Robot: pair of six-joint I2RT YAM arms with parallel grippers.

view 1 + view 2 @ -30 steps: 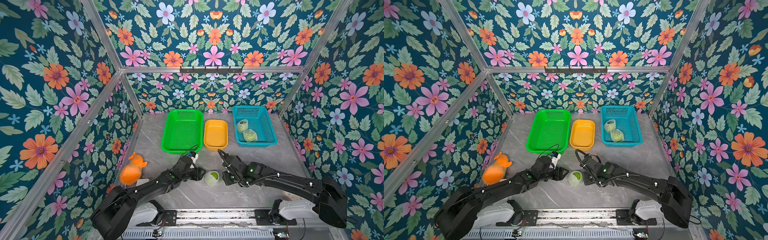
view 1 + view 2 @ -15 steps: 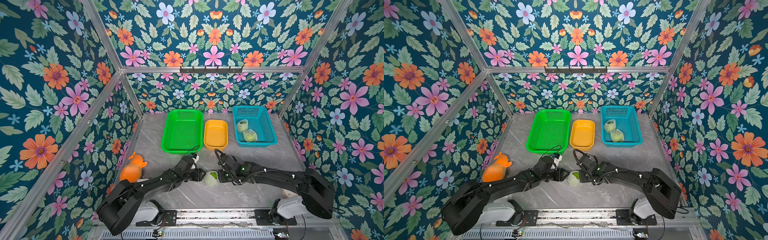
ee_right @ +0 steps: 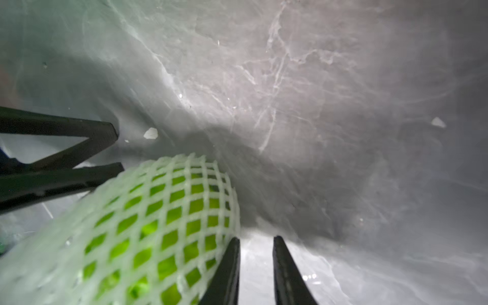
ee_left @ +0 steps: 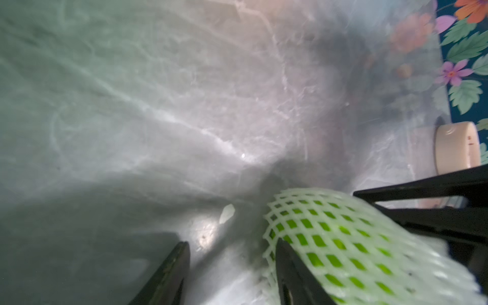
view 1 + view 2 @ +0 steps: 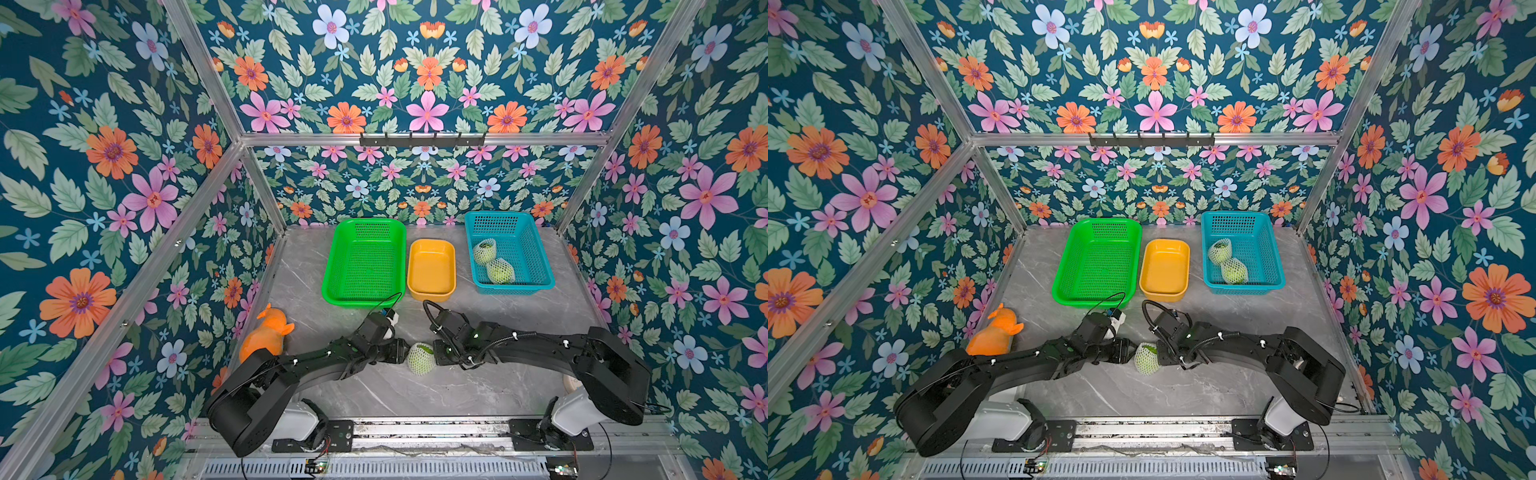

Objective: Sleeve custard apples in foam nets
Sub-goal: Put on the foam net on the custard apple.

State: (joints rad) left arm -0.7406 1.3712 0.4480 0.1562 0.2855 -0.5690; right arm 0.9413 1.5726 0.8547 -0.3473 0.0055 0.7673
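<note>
Left tool (image 4: 232, 243): jaws spread, nothing between them, one jaw touching the foam net (image 4: 330, 211). Netted custard apple (image 5: 424, 348) sits on the worktop (image 5: 415, 395) between both tools. Right tool (image 3: 256, 238): jaws narrowly parted, empty, one jaw against the net.

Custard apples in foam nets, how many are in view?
3. Two netted custard apples lie in the blue basket at the back; a third sits on the table near the front. None appears hidden.
</note>
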